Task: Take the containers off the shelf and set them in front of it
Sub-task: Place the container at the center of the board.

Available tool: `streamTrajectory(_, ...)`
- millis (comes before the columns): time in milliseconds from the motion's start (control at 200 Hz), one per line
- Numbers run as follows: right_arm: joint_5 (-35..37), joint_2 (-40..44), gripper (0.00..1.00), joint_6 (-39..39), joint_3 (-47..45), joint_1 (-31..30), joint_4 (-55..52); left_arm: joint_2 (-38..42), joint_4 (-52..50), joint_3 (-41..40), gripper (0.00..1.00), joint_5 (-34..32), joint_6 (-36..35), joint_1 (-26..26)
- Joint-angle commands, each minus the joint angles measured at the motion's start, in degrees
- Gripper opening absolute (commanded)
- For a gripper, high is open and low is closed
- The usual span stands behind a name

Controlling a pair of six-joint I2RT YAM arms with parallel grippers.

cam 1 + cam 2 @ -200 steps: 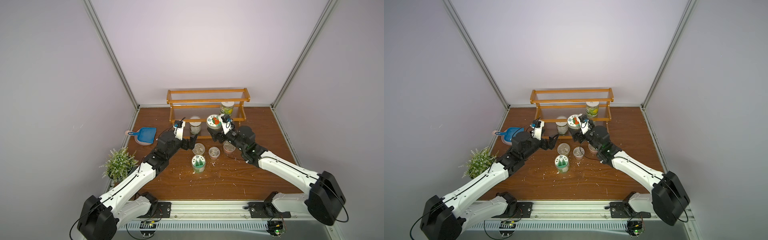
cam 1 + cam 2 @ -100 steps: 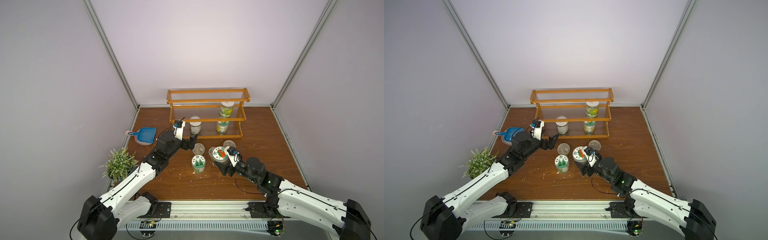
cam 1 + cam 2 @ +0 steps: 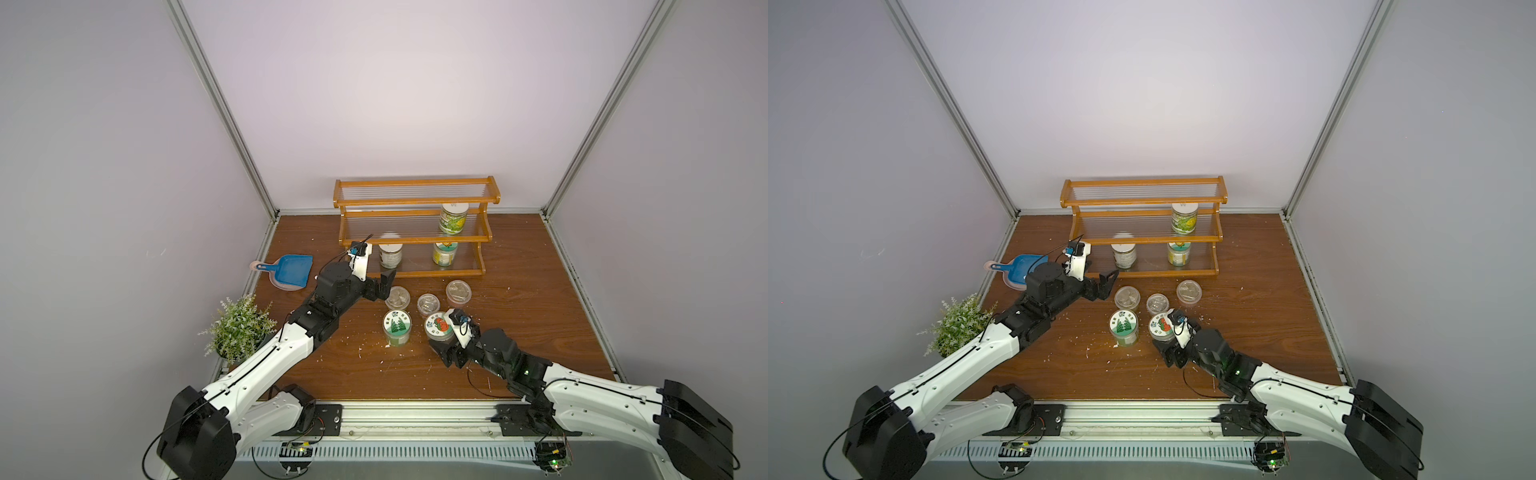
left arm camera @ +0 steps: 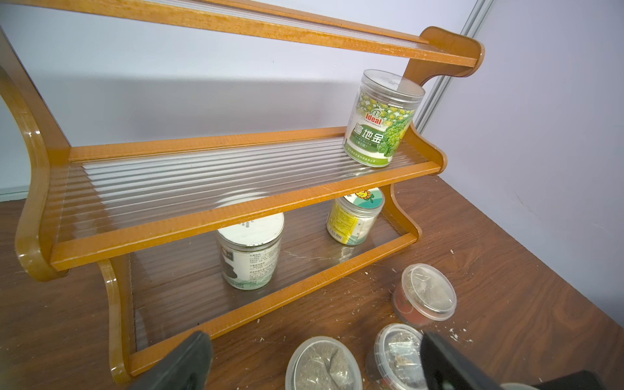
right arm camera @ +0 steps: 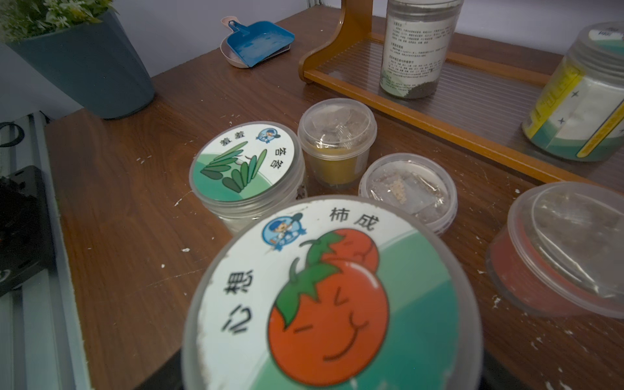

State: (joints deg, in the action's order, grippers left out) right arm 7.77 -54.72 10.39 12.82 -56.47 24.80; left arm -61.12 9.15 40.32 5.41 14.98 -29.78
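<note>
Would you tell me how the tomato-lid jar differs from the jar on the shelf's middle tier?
The tomato-lid jar is in front of the shelf; the middle-tier jar stands on it. The right gripper grips the tomato-lid jar; the middle-tier jar stands free. One lid shows a tomato; the other looks plain white. Both are upright, clear, round-lidded jars.

Tomato-lid jar [image 5: 331,297] nearest, leaf-lid jar [image 5: 244,165] just left; yellow cup [image 5: 337,141], middle cup [image 5: 408,189], red cup [image 5: 567,250] beyond; shelf [image 5: 439,131] farthest, white-label jar [image 5: 418,50] on it
</note>
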Motion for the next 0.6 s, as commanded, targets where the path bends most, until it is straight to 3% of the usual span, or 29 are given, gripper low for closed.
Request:
streamTrajectory(0, 1.08, -3.03, 0.72, 0.71, 1.06, -0.22, 8.96, -0.22, -0.42, 0.12, 0.99, 0.48, -0.01, 0.61)
streamTrajectory(595, 5.66, -14.7, 0.75, -2.26, 4.36, 1.77, 15.98, -0.4, -0.73, 0.04, 0.99, -0.17, -0.68, 0.71)
